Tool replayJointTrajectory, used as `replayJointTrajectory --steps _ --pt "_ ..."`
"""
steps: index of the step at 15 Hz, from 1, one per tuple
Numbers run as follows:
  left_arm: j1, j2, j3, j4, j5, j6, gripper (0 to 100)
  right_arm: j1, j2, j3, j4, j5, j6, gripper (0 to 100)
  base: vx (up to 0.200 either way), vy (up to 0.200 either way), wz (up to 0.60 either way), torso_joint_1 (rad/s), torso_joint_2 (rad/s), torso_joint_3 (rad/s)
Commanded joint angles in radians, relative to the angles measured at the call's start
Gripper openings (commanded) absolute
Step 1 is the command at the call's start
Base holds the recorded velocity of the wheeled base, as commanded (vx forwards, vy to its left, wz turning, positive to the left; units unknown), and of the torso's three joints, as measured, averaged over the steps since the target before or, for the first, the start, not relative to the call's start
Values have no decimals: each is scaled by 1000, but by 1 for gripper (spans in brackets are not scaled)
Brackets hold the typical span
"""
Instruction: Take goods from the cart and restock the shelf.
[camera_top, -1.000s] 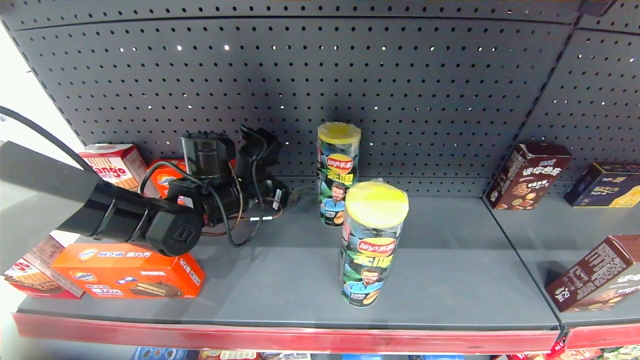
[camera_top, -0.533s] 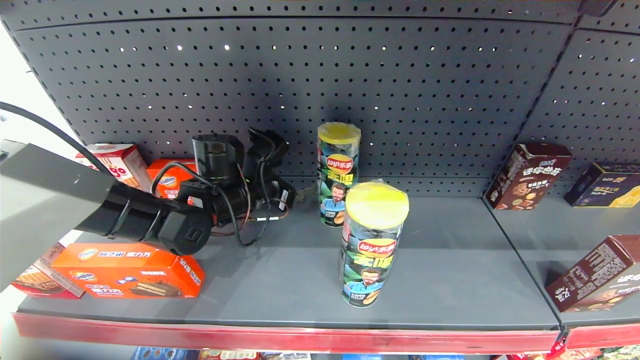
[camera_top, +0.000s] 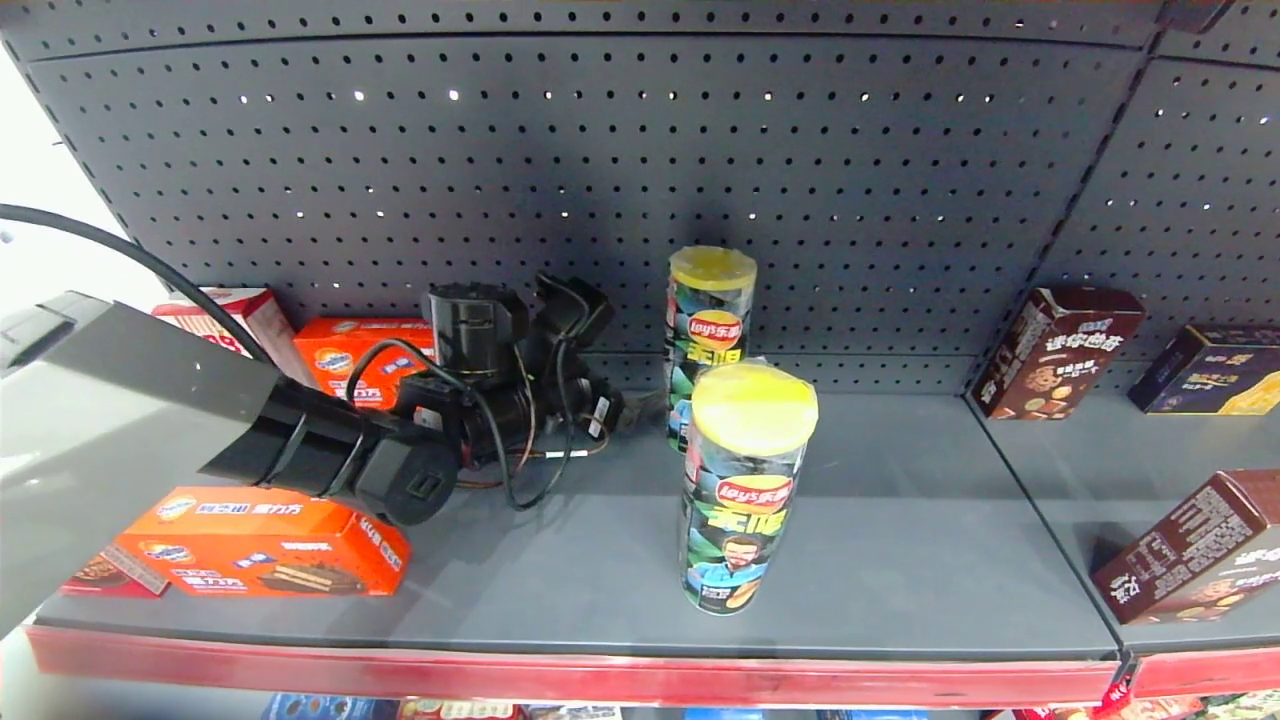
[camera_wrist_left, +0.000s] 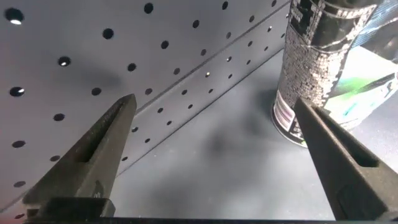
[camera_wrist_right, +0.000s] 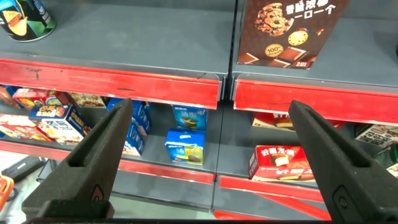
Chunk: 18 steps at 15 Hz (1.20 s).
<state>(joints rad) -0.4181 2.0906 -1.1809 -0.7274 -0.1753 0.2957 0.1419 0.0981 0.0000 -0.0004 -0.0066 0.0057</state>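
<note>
With fingers spread wide and empty, the left gripper (camera_wrist_left: 213, 104) lies low at the back edge of the shelf (camera_top: 900, 540), the upright rear chip can (camera_top: 710, 310), long axis vertical, standing just beside one fingertip, behind the front chip can (camera_top: 745, 480).

Dark grey pegboard back panel (camera_top: 600, 180), light showing through a few holes. Grey shelf (camera_top: 900, 540) with red front strip (camera_top: 560, 675). Upright post (camera_top: 1090, 190) splits two bays. Bright white area (camera_top: 40, 180) far left. Red-edged lower shelves (camera_wrist_right: 273, 185) beneath.
</note>
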Motion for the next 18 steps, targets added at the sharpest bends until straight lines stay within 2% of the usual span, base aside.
replayJointTrajectory --steps 1,4,5,8,10,11,12,13,14,15,16,17,18 --pt "-2 2 0 -3 0 0 100 1 2 0 0 -1 0 100 0 0 0 0 0 0" --pt "18 -26 6 -1 7 2 100 1 2 0 -1 -1 0 100 0 0 0 0 0 0" --pt "47 -89 17 13 7 3 100 1 2 0 -1 -1 0 100 0 0 0 0 0 0" --pt "55 -245 46 89 28 3 100 1 2 0 -1 0 0 100 0 0 0 0 0 0" --pt "51 -382 119 92 43 -4 100 1 2 0 0 -1 0 100 0 0 0 0 0 0" --pt "45 -435 152 91 71 -12 100 1 2 0 0 -1 0 100 0 0 0 0 0 0" --pt "19 -558 236 91 149 -33 100 1 2 0 -1 -1 0 100 0 0 0 0 0 0" --pt "-5 -644 297 89 191 -53 100 1 0 0 -1 -1 0 100 0 0 0 0 0 0" --pt "-7 -768 412 83 224 -66 100 1 2 0 -1 0 0 100 0 0 0 0 0 0" --pt "-1 -909 527 91 243 -69 100 1 0 0 0 -1 0 100 0 0 0 0 0 0" --pt "-13 -1063 636 92 249 -86 100 1 2 0 0 0 0 100 0 0 0 0 0 0" --pt "-10 -1179 719 100 254 -95 100 1 2 0 0 -1 0 100 0 0 0 0 0 0" --pt "-7 -1247 762 118 254 -95 100 1 2 0 0 -1 0 100 0 0 0 0 0 0"
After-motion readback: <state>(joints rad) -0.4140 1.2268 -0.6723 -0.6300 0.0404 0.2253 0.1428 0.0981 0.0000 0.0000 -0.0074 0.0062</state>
